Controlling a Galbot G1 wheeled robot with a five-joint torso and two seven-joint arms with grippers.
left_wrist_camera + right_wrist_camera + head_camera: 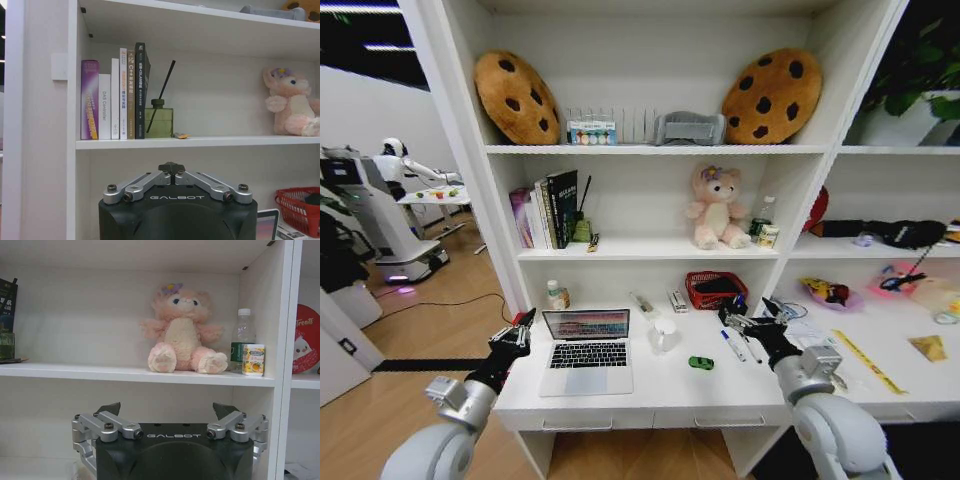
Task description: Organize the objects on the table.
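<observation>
1. Near the table's [650, 395] left edge, the left gripper [517, 327] is hovering with its fingers pressed together, as its wrist view shows, and is holding nothing.
2. Toward the middle of the table, the right gripper [748, 313] is hanging above the surface with its fingers spread wide and empty.
3. The laptop [587, 352] is sitting open just beside the left gripper, close to the front edge, its screen lit and its slim silver body flat and smooth.
4. The green toy car [701, 363] is resting between the laptop and the right arm, nearer the front edge; it is small, rounded and glossy.
5. The marker pens [736, 346] are lying just in front of the right gripper, their long axes running from back edge to front edge with a slight slant; they are thin white cylinders with dark caps.
6. Judging by this layout, the right arm is standing nearer the pens and the car, while the left arm is standing nearer the laptop.
7. A red basket [714, 290] is waiting at the table's back edge, beyond the right gripper.
</observation>
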